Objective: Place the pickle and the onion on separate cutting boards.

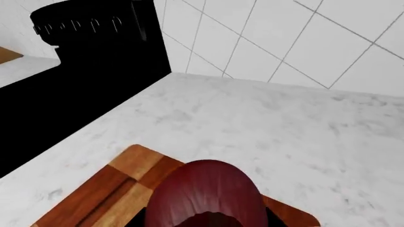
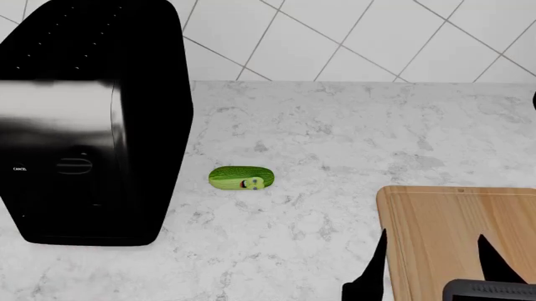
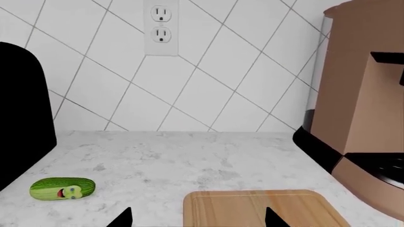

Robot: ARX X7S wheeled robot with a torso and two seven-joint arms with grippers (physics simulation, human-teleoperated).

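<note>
The dark-red onion [image 1: 205, 194] sits between the black fingers of my left gripper [image 1: 205, 222], which is shut on it, just above a striped brown wooden cutting board [image 1: 94, 198]. The left gripper is out of the head view. The green pickle [image 2: 242, 178] lies on the marble counter, also in the right wrist view [image 3: 63, 188]. A light wooden cutting board [image 2: 460, 238] lies to the pickle's right, also seen in the right wrist view [image 3: 265, 208]. My right gripper [image 2: 435, 269] is open and empty over that board's near left edge [image 3: 197, 220], well apart from the pickle.
A large black appliance [image 2: 84, 119] stands left of the pickle and also shows in the right wrist view. A copper coffee machine [image 3: 360, 113] stands right of the light board. A tiled wall [image 2: 352, 37] with an outlet [image 3: 161, 26] backs the counter.
</note>
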